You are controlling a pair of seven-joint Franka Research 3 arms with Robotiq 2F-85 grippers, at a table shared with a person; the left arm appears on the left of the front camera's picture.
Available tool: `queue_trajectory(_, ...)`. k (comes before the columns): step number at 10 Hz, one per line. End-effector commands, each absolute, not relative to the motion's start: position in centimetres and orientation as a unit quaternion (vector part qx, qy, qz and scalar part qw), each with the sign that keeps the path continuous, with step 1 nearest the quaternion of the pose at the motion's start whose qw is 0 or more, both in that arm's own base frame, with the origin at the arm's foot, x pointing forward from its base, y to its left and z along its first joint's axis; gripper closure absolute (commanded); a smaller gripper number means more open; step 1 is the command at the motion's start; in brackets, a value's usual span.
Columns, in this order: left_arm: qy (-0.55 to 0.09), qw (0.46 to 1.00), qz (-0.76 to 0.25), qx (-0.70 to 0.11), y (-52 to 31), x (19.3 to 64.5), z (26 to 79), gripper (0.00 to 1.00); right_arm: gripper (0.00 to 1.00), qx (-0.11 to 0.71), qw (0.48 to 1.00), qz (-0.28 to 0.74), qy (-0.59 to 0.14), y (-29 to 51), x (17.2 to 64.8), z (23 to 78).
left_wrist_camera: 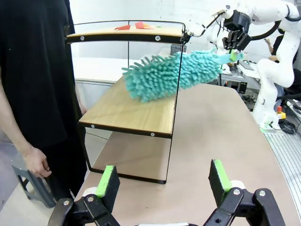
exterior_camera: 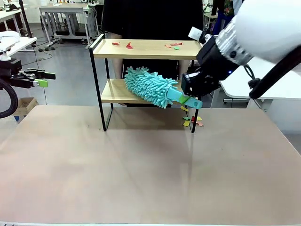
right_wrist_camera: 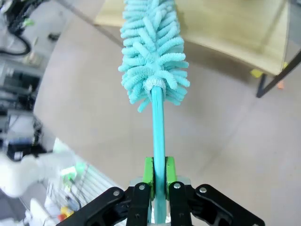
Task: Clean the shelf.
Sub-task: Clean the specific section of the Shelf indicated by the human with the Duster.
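- Green pads (right_wrist_camera: 148,170) of the right gripper (right_wrist_camera: 159,172) are pinching tight on the teal handle (right_wrist_camera: 158,127) of the duster (right_wrist_camera: 153,56). The handle is running straight out along the fingers, with the fluffy head at the far end.
- The duster head is reaching in over the lower board (exterior_camera: 113,92) of the shelf (exterior_camera: 146,49), its long axis slanting along the board. Whether it is touching the wood cannot be told.
- The shelf is standing at the far middle of the table (exterior_camera: 141,165). The right arm is the nearer one, working at the rack's right end.
- Paper scraps (exterior_camera: 129,45) are lying on the upper board, above the duster. By judgement, the coming sweep is calling for a lift to that tier.
- Fallen scraps (exterior_camera: 193,120) are lying on the table beside the shelf's right foot.
- The left gripper (left_wrist_camera: 162,183) is hanging with fingers spread wide, holding nothing, well apart from the shelf on the left.
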State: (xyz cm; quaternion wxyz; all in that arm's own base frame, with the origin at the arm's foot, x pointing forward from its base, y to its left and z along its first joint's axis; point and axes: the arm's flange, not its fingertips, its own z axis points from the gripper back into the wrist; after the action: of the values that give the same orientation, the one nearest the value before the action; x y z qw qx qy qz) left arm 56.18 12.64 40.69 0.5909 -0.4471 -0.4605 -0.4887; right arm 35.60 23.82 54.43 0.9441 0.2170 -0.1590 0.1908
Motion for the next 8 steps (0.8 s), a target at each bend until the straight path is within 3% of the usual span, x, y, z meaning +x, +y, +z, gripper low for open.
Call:
queue_trajectory(1, -0.463, 0.589, -0.491, -0.445, 12.6, 56.1, 40.9, 0.00, 0.87, 0.258, 0.923, 0.258, -0.122, 21.8, 35.7, 54.7)
queue_trajectory(5, -0.463, 0.589, -0.491, -0.445, 12.6, 56.1, 40.9, 0.00, 0.87, 0.264, 0.896, 0.348, -0.085, 18.3, 32.5, 54.8)
queue_trajectory(8, -0.463, 0.589, -0.491, -0.445, 12.6, 56.1, 40.9, 0.00, 0.87, 0.210, 0.903, 0.373, -0.044, 14.9, 29.7, 53.9)
